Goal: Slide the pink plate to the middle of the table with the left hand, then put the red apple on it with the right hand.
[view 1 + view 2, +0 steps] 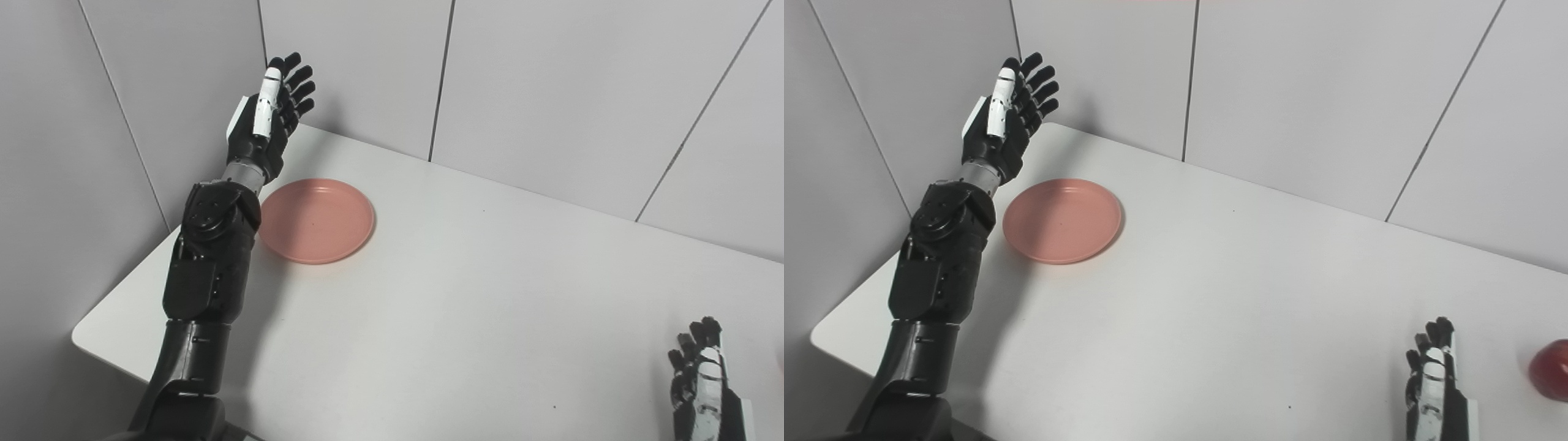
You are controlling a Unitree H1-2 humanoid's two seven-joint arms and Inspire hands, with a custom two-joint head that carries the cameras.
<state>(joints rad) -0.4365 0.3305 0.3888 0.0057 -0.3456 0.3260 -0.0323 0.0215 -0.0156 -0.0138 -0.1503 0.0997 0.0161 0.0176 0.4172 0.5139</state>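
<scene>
I have the left hand [272,116] open, raised at the far-left corner beyond the plate [315,219] — placed to drag it toward the middle. The right hand [1434,383], fingers spread and empty, waits beside the apple [1551,369] — near right.

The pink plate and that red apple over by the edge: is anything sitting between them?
Only bare white table, then the right hand beside the apple; the right eye view shows it, plate included.

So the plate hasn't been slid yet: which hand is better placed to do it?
Left. The left hand is open, raised beside the pink plate at the table's far left corner. The right hand sits at the near right, close to the red apple, far from the plate.
</scene>
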